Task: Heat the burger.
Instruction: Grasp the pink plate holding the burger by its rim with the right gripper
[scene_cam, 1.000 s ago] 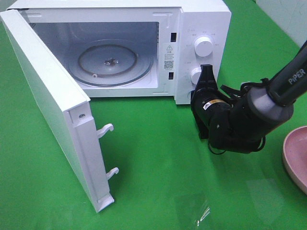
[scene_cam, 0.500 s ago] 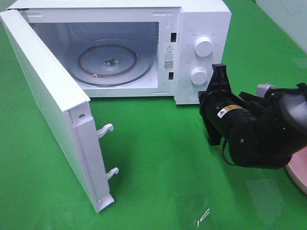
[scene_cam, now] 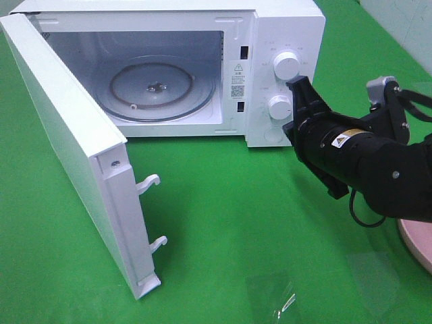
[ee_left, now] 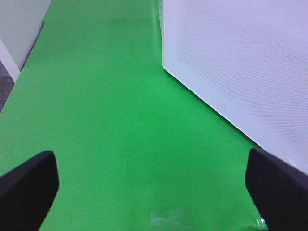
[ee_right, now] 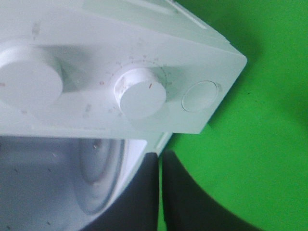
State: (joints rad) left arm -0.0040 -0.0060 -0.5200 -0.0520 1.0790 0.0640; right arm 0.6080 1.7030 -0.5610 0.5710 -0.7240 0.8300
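**A:** Right gripper?

**B:** Closed, pads pressed together, nothing held. Pointed up and left at the microwave control panel. Tip near the panel's right edge, level between the upper knob and the lower knob. Touching the panel or not: cannot tell.

**A:** And the arm behind it?

**B:** Reaching in from the right side of the table. Forearm sloping down and back toward the plate, wrist rolled, cable looping underneath.

**A:** Left gripper?

**B:** Spread wide, nothing between. Hanging low over green table, near a white dotted panel. Seen from its own wrist camera only.

**A:** Burger?

**B:** Cannot tell where, nor how it looks; caught by none of the three views.

**A:** Count, then.

**B:** One microwave, with its door swung wide to the left. One glass turntable inside. Two knobs, one above the other, and one round button below them. Two latch hooks on the door's edge. One pink plate, cut off at the right border. Two grippers.
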